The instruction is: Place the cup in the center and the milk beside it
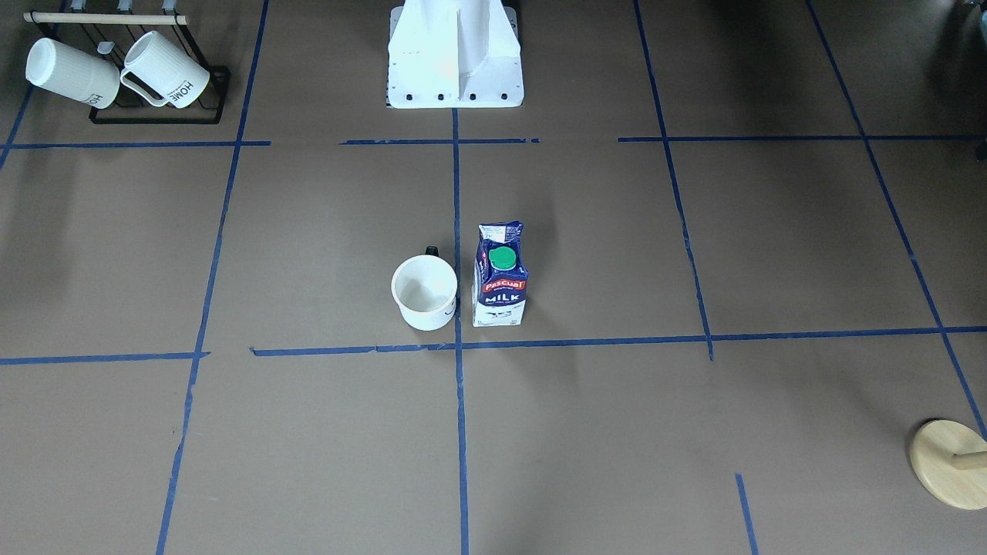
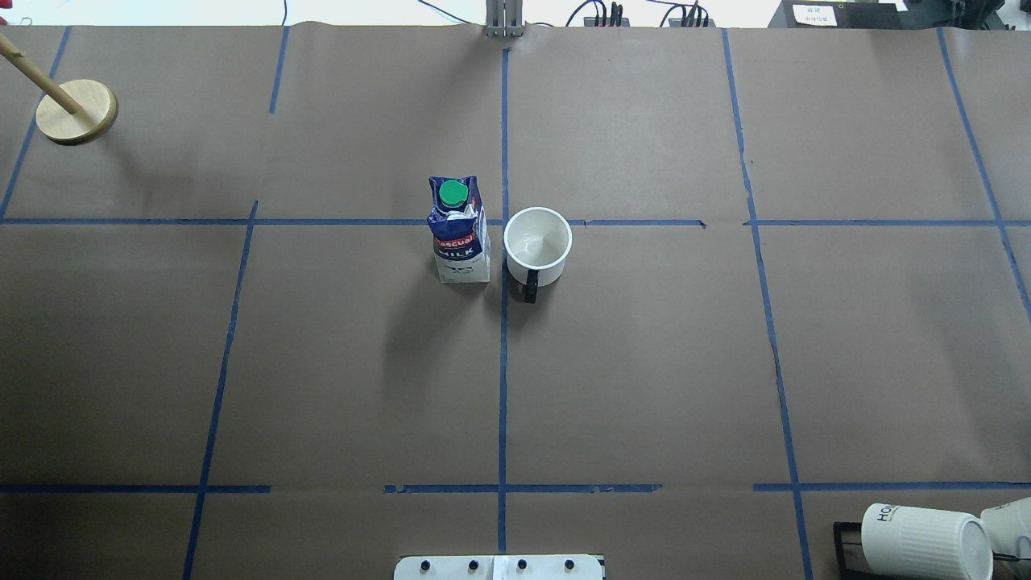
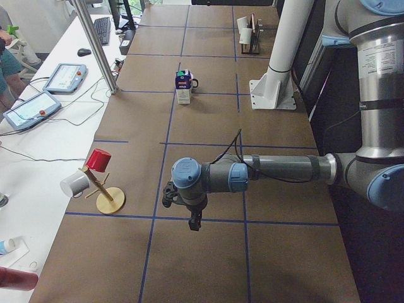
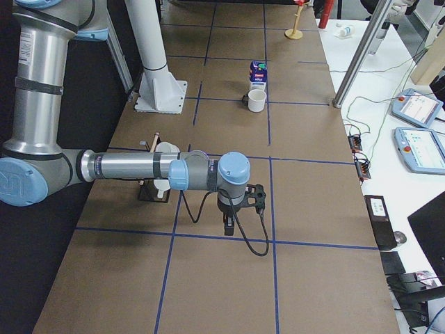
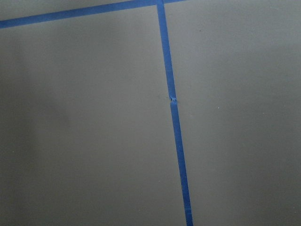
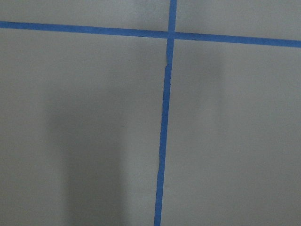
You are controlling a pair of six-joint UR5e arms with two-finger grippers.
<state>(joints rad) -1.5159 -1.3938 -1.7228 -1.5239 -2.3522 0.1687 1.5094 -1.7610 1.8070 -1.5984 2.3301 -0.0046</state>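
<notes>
The white cup (image 1: pixel 424 293) stands upright just on the robot's side of the center tape crossing (image 1: pixel 458 346), its black handle pointing toward the robot. The dark blue milk carton (image 1: pixel 500 279) stands upright right beside it, across the middle tape line. In the overhead view the milk carton (image 2: pixel 460 234) is to the left of the cup (image 2: pixel 538 246). My left gripper (image 3: pixel 192 221) hovers over the table far off at the left end, my right gripper (image 4: pixel 228 226) at the right end. Both show only in the side views, so I cannot tell if they are open or shut.
A black rack (image 1: pixel 158 116) with two ribbed "HOME" mugs (image 1: pixel 166 71) sits near the robot's right corner. A wooden peg stand (image 2: pixel 76 111) is at the far left. The robot's white base (image 1: pixel 455 58) is at the table's near-middle edge.
</notes>
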